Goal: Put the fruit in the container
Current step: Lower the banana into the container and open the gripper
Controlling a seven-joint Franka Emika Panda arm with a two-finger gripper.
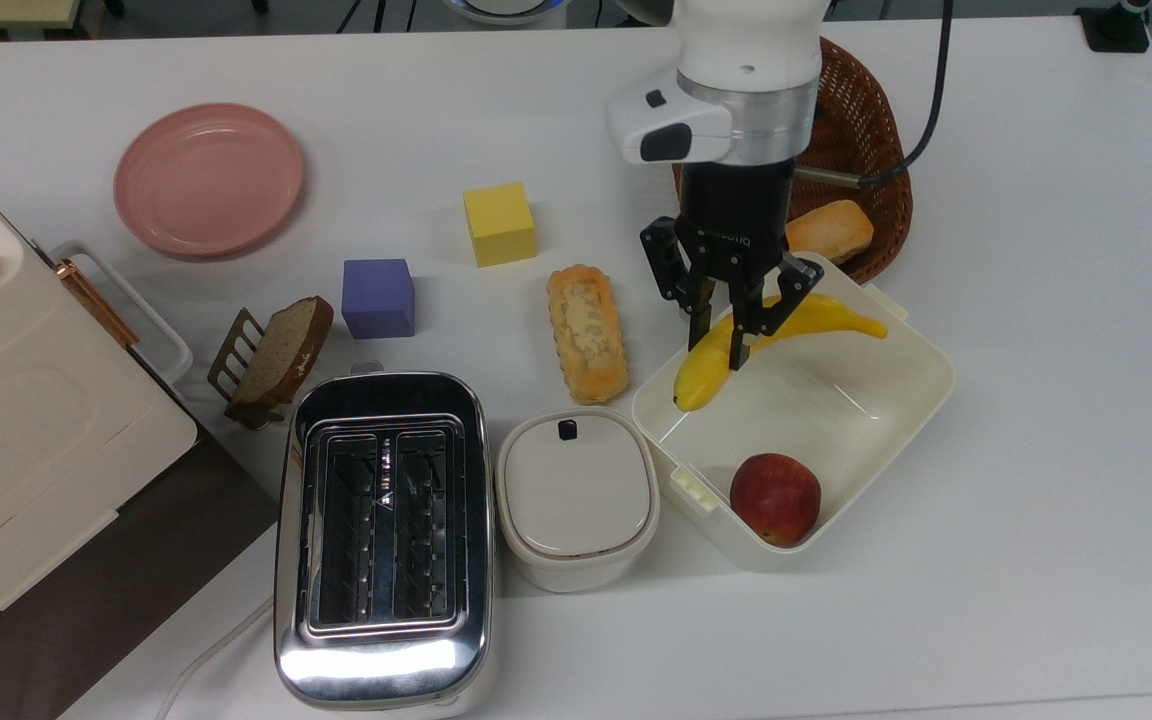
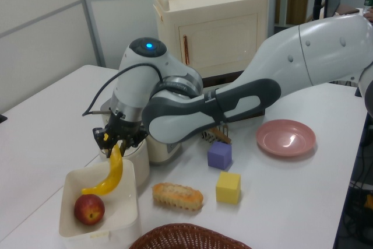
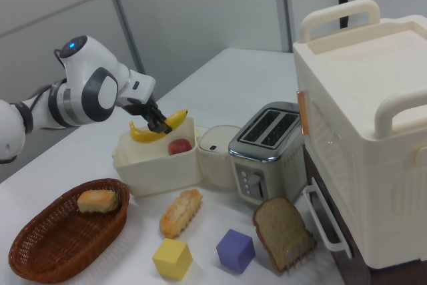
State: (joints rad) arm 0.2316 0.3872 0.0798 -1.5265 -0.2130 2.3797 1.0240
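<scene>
top view: the tub is taken as landmark. the gripper is clamped on the banana, which is held above the tub's open top, clear of its floor. an apple is seen inside the tub, in a corner.

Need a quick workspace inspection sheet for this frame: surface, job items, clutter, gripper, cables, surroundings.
Surface: white table, no spills seen.
Job's things: banana held over the cream tub, not yet released; red apple already inside the tub.
Clutter: toaster, lidded white box, bread loaf, bread slice in a rack, yellow cube, purple cube, pink plate, wicker basket with a roll.
Grippers: gripper shut on the banana.
Cables: black cable off the wrist, crossing the basket; white toaster cord.
Surroundings: cream cabinet beside the table.
</scene>
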